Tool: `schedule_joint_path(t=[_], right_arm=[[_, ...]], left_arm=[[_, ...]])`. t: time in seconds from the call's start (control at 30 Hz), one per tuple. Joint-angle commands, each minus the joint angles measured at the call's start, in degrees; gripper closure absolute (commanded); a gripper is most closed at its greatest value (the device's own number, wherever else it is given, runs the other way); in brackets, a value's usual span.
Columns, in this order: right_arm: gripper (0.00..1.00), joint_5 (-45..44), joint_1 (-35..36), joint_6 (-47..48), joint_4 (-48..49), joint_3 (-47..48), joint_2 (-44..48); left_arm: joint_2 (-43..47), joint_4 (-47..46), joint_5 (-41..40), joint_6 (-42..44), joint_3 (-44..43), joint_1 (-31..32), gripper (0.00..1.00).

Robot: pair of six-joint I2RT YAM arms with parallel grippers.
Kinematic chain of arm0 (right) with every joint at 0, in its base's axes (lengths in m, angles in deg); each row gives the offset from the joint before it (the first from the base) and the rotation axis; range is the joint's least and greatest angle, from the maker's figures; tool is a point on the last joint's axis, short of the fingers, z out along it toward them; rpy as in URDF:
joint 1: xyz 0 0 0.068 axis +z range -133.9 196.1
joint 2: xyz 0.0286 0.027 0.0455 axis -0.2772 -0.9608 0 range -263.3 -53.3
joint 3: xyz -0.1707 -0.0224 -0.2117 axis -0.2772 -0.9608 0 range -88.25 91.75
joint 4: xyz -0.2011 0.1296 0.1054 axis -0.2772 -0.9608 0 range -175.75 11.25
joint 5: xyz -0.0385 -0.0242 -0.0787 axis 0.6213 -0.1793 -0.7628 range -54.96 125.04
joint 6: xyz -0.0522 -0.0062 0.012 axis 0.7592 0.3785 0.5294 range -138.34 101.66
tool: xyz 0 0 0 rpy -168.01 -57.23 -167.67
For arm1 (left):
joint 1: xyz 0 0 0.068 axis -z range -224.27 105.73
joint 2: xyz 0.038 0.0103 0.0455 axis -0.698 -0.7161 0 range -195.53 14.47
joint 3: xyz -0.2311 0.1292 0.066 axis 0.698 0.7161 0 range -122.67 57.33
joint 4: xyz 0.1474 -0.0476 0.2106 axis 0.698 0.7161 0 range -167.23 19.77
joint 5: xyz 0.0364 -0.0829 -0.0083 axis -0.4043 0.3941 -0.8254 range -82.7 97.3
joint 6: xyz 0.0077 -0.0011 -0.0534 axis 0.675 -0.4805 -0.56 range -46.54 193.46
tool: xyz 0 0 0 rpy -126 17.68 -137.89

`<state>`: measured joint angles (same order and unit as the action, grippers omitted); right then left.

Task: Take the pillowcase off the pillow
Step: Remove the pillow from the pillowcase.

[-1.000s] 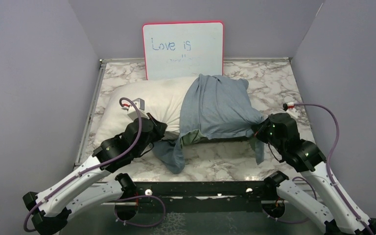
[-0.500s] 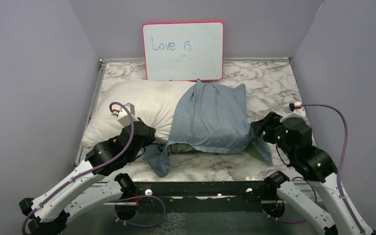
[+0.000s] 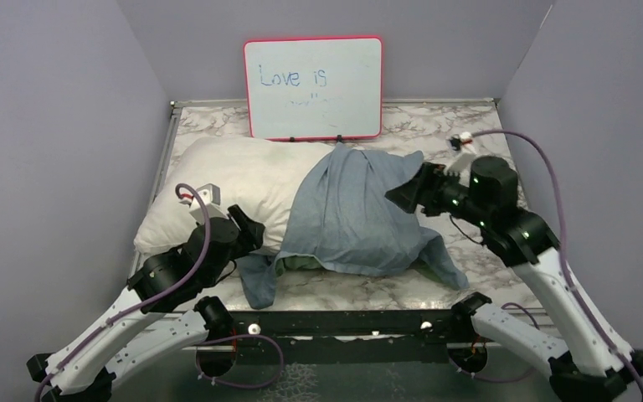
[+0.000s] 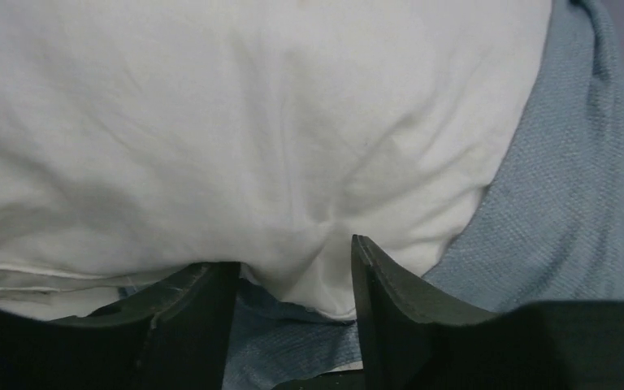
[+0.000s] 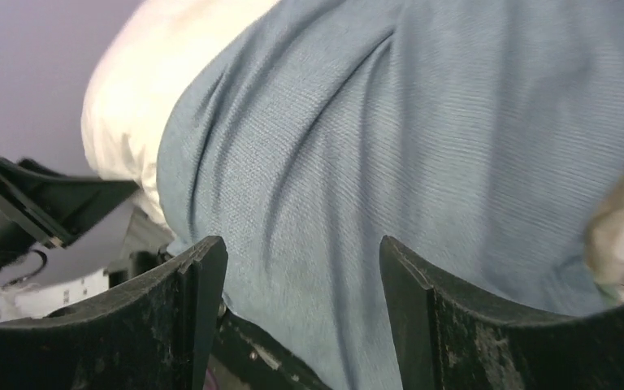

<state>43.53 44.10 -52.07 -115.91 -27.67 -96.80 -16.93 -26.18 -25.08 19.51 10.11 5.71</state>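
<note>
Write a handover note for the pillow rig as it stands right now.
Left gripper: open, jaws either side of a fold of the bare pillow at its near edge.
Right gripper: open, facing the pillowcase, holding nothing.
Done: the pillow's left half is bare. The pillowcase covers the right half, with a tail trailing beside the left gripper.
Left to do: regrip the cloth and pull it off the right end.

The white pillow (image 3: 222, 180) lies across the marble table (image 3: 439, 148), left half bare. The blue-grey pillowcase (image 3: 352, 222) drapes over its right half, with a tail of cloth trailing toward the near edge. The left gripper (image 3: 247, 229) sits at the pillow's near side, just beside that tail. The right gripper (image 3: 403, 193) hovers over the pillowcase's far right corner. The whiteboard (image 3: 313, 86) stands propped behind
</note>
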Motion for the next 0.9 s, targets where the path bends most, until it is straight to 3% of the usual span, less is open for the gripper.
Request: schedule_joint_path(t=[0.0, 0.2, 0.4, 0.5, 0.63, 0.77, 0.87], right_arm=[[0.27, 20.5, -0.1, 4.5, 6.5, -0.3, -14.1], [0.3, 24.6, 3.3, 6.2, 9.7, -8.8, -22.3], [0.31, 26.7, 11.6, 6.4, 12.8, -21.3, -23.6], [0.31, 22.8, 12.0, 5.7, 11.6, -22.1, -21.8], [0.26, 19.9, 12.0, 5.4, 11.4, -17.3, -15.9], [0.23, 8.7, 12.0, 4.3, 9.3, -10.7, -9.7], [0.22, -13.8, 12.0, 1.1, 3.0, -5.7, -6.2]], left_arm=[[0.2, -0.9, 1.8, 3.8, -6.5, -0.3, 0.39], [-4.0, -1.2, 6.8, 11.2, -18.2, -0.3, 0.21], [-18.0, -0.9, 9.7, 20.2, -24.5, -0.3, 0.1], [-24.4, -2.6, 5.5, 21.9, -23.7, -0.4, 0.03], [-30.5, -8.0, 4.6, 24.1, -21.5, -4.4, 0.02], [-31.6, -13.3, 8.6, 22.7, -14.5, -12.6, 0.03], [-30.1, -15.9, 14.2, 21.1, -8.7, -18.2, 0.06]])
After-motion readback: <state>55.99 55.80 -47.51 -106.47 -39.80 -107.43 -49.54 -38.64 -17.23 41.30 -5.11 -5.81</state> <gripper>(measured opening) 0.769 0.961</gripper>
